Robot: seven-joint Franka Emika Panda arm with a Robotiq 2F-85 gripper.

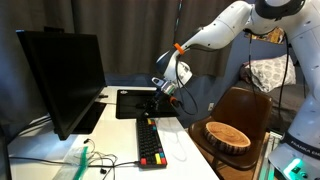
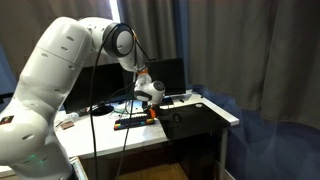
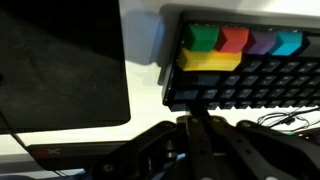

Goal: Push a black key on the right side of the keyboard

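The keyboard [image 1: 150, 141] is slim and black with red-orange keys, and lies on the white desk in front of the monitor. It also shows in an exterior view [image 2: 133, 122]. In the wrist view the keyboard [image 3: 250, 75] shows green, red, purple, blue and yellow keys above rows of black keys. My gripper [image 1: 158, 97] hangs over the keyboard's far end, also seen in an exterior view [image 2: 150, 110]. In the wrist view my gripper [image 3: 194, 120] is shut and empty, its fingertips at the black keys on the keyboard's near edge. I cannot tell whether they touch.
A flat black mouse mat [image 1: 135, 103] lies beside the keyboard's end, also in the wrist view [image 3: 60, 70]. A black monitor [image 1: 62, 75] stands on the desk. A round slice of log [image 1: 228, 135] sits on a chair beside the desk. Cables [image 1: 95, 155] lie near the front.
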